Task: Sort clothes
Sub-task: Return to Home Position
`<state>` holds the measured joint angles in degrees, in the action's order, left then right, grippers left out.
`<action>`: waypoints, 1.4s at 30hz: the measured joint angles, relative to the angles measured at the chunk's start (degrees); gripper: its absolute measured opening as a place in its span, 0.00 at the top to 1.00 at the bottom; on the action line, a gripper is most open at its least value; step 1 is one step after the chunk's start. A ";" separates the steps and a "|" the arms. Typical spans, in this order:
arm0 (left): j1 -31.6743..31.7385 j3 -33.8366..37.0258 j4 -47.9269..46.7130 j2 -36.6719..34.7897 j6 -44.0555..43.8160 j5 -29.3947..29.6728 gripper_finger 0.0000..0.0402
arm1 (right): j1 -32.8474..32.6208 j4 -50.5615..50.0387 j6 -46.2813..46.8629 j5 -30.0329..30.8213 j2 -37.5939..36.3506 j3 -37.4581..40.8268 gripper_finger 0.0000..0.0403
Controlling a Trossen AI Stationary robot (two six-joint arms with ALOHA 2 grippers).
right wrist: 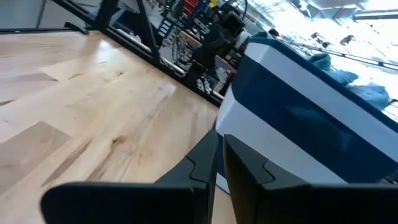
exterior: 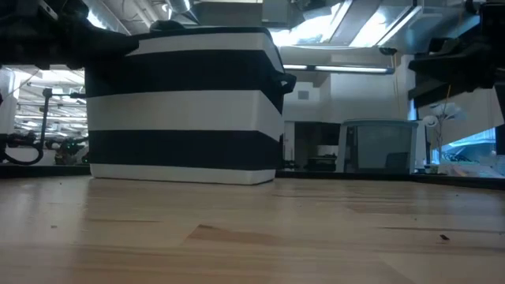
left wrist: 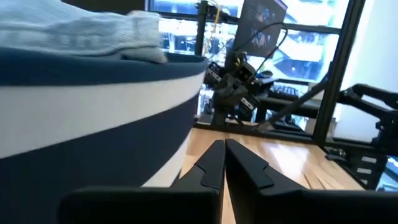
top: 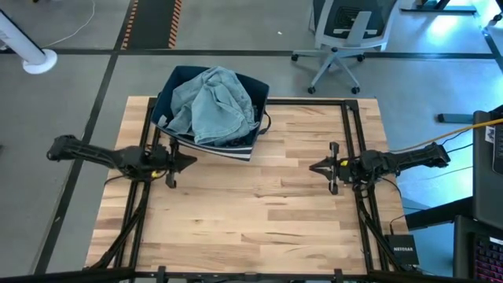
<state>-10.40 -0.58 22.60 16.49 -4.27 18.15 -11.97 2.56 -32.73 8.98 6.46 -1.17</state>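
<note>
A dark navy fabric bin with white bands (top: 211,106) stands at the table's far left; it also shows in the low view (exterior: 185,106). Light-blue denim jeans (top: 212,106) lie heaped on top, filling the bin, and show in the left wrist view (left wrist: 81,31). The other clothes are hidden or out of view. My left gripper (top: 191,161) is shut and empty just near of the bin's near-left corner. My right gripper (top: 313,166) is shut and empty at the table's right middle, pointing left toward the bin (right wrist: 298,118).
Bare wooden table top (top: 251,212) stretches between and in front of the arms. A black frame (top: 350,110) runs along the table's far and right sides. An office chair (top: 346,35) stands on the floor beyond the far edge.
</note>
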 joint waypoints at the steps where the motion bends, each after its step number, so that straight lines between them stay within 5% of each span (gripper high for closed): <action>1: 0.29 0.00 -1.67 -1.70 -0.31 0.04 0.99 | 0.00 0.01 0.08 0.57 0.00 0.00 0.89; 9: 2.39 0.00 -18.26 -16.50 -4.22 0.78 1.00 | 0.02 0.47 2.58 -2.70 0.00 0.00 0.89; 22: 4.74 0.02 -19.12 -16.28 -1.14 -0.77 1.00 | 6.48 -2.04 0.96 -7.14 -4.39 -0.01 0.89; 28: 4.95 0.02 -19.25 -16.28 -7.83 1.03 1.00 | 10.48 -3.45 1.44 -11.59 -6.36 -0.04 0.89; 42: 4.95 0.02 -19.28 -16.28 -8.41 1.05 1.00 | 11.26 -3.17 4.14 -5.11 -6.34 -0.04 0.89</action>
<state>-5.45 -0.56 3.31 0.21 -12.69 19.20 -0.71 -0.61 -28.59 3.87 0.12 -1.21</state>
